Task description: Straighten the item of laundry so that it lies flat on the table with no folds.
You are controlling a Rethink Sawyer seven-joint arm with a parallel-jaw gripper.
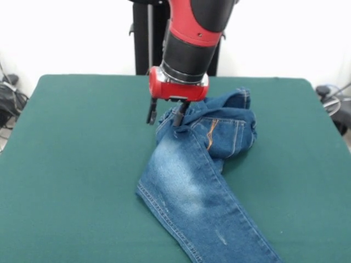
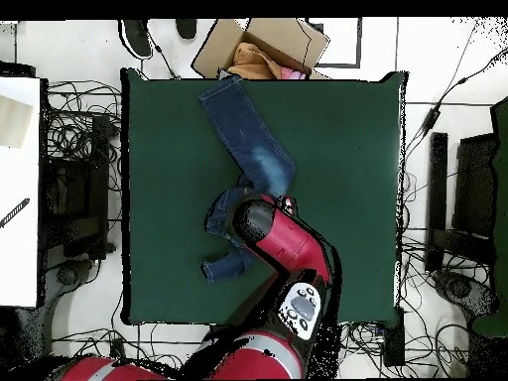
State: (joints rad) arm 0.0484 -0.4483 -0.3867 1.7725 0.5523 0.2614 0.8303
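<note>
Nearest the front camera, one leg of the jeans (image 1: 192,192) runs straight and flat toward the near edge of the table (image 1: 71,181), its faded patch facing up. Behind that leg, the waist end and the other leg are bunched into a thick fold, with orange stitching showing along a seam. That heap looks to be the part left to undo, since the task wants the whole garment flat.

At the heap's left edge in the front view, the gripper (image 1: 164,114) hangs low with its two dark fingers (image 1: 151,112) a modest gap apart. One finger stands over bare green cloth beside the denim and the other touches or dips into the folded waist. Nothing appears to be pinched between them. I judge it is placed there to catch the waistband edge, because pulling from that corner would draw the folded half off the flat leg.

From above, the jeans sit left of the table's middle, the straight leg reaching toward the side away from the robot's base and the folded part curling beside the arm (image 2: 288,253).

Plain dark green cloth covers the table, smooth and otherwise bare. Beyond the jeans, past the table's far side in the overhead view, an open cardboard box (image 2: 263,45) holds other clothes. Cables lie on the white floor around the table.
</note>
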